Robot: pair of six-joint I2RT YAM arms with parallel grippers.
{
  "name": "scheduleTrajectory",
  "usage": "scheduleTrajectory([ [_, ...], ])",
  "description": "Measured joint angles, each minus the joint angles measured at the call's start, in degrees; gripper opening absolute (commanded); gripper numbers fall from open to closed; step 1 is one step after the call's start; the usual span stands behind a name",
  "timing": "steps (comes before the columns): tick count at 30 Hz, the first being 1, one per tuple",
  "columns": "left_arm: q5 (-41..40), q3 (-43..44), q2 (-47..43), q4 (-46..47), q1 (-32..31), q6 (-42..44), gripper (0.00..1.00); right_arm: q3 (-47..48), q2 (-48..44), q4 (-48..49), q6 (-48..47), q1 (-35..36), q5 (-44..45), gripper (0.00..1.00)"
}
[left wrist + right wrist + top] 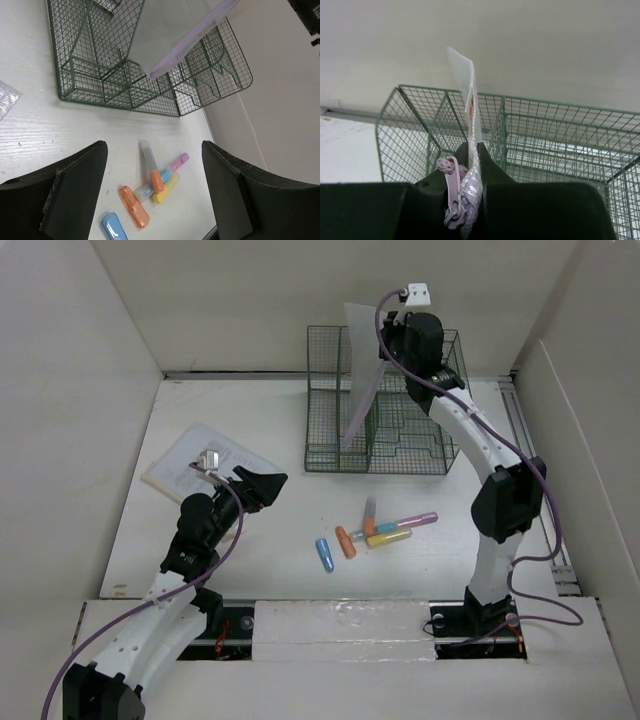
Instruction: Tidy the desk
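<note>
A translucent bubble-lined pouch (360,375) with a purple zip edge hangs tilted over the dark green wire-mesh organizer (400,455) at the back of the white desk (250,560). My right gripper (402,343) is shut on the pouch's (465,75) zip end. In the right wrist view, the gripper (474,147) has the purple zip pull (451,172) dangling beside its fingers. My left gripper (262,485) hovers open and empty above the desk, left of centre. In its wrist view, the gripper (154,150) frames several highlighters (162,182), with the pouch (170,35) beyond.
Several highlighters (385,528) lie in a loose pile in front of the organizer (100,85), with an orange one (346,542) and a blue one (325,555) a little apart. A white booklet (195,462) lies at the left. White panel walls border the desk.
</note>
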Motion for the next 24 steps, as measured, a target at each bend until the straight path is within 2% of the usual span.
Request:
scheduleTrajectory([
  [4,0.0,0.0,-0.2,-0.1,0.0,0.0,0.71,-12.3,-7.2,15.1,-2.5,1.4,0.4,0.0],
  [11,0.0,0.0,-0.7,-0.1,0.0,0.0,0.71,-20.4,-10.1,37.0,-10.4,4.2,0.5,0.0],
  [17,-0.2,0.0,-0.8,-0.3,0.0,0.0,0.71,-25.3,-10.1,45.6,-14.5,4.9,2.0,0.0],
  [24,-0.2,0.0,-0.8,-0.5,0.0,0.0,0.71,-29.1,-8.8,50.3,-17.4,5.3,5.4,0.0],
])
